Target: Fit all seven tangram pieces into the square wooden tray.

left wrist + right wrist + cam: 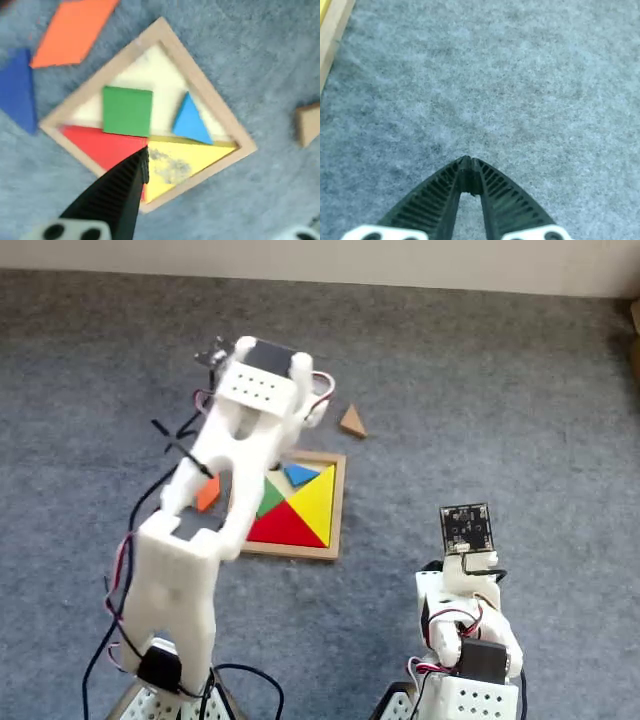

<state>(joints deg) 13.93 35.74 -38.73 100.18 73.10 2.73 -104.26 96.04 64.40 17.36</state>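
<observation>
The square wooden tray [338, 502] [210, 100] lies on grey carpet. Inside it are a red triangle [102, 147], a yellow triangle [192, 160], a green square [127, 111] and a light blue triangle [191, 121]. An orange parallelogram [72, 31] [207, 494] and a dark blue triangle [19, 90] lie outside, beside the tray. A wooden triangle [351, 421] [307, 124] sits apart beyond its far corner. My left gripper [155, 162] hovers low above the tray, open and holding nothing. My right gripper [465, 161] is shut and empty over bare carpet, beside the tray's edge [330, 40].
The left arm [230, 460] stretches over the tray's left half and hides it from above. The right arm [465, 620] sits folded at the near right. Open carpet lies right of the tray and at the far side.
</observation>
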